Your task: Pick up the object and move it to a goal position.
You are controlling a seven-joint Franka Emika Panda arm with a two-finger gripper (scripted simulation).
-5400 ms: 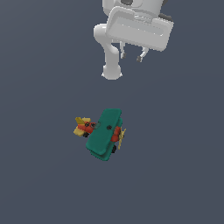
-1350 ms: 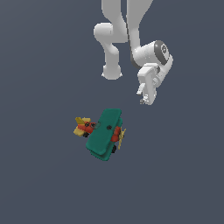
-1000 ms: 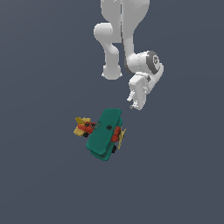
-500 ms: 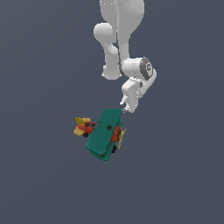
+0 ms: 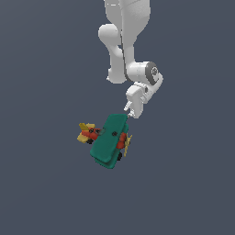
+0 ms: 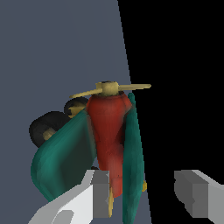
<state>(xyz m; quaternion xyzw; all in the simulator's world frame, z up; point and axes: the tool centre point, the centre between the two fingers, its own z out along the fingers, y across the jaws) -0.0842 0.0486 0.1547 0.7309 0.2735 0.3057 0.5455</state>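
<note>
The plane lies on the floor at centre, long axis running from tail at 9 o'clock to propeller at 3. The fingers hover at its 1 o'clock wing edge, spread and empty. Only the wrist view shows the red body and one wing between the fingers.

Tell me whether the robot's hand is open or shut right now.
Open. In the wrist view the hand shows two fingers set apart with a clear gap, and the toy biplane lies just ahead, not clamped between them.
</note>
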